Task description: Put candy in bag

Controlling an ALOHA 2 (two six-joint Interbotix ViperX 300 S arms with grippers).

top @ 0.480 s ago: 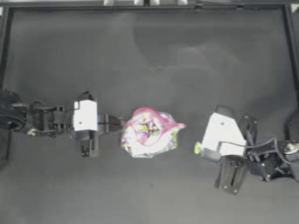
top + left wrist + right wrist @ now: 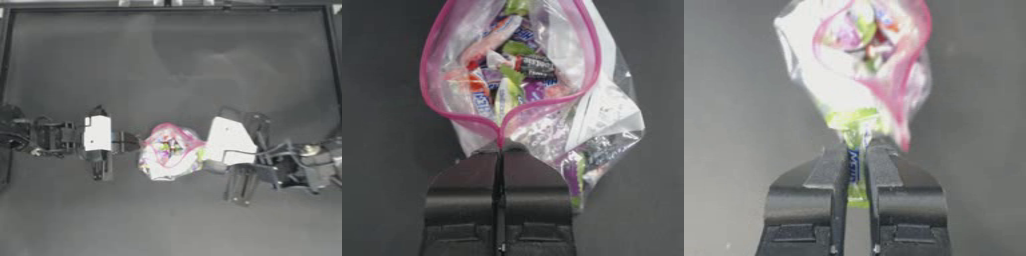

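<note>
Candy sits clamped between the jaws of the right end effector, its long axis running along the jaws and its leading end pointing at the bag. The piece is yellow-green with a pale centre carrying blue print. Its leading end lies at the near edge of the bag; whether it has passed the pink seal strip cannot be told.

Left end effector is closed on the bag's pink seal strip, pinching one point of the rim. From that pinch the strip spreads into an open loop, so the mouth of the bag stands open toward the left wrist camera. Wrapped candies of mixed colours fill the inside.

In the top view the bag lies on the dark surface between the two arms, with the left end effector touching its left side and the right end effector at its right side. Clear plastic folds hang beside the open mouth.
</note>
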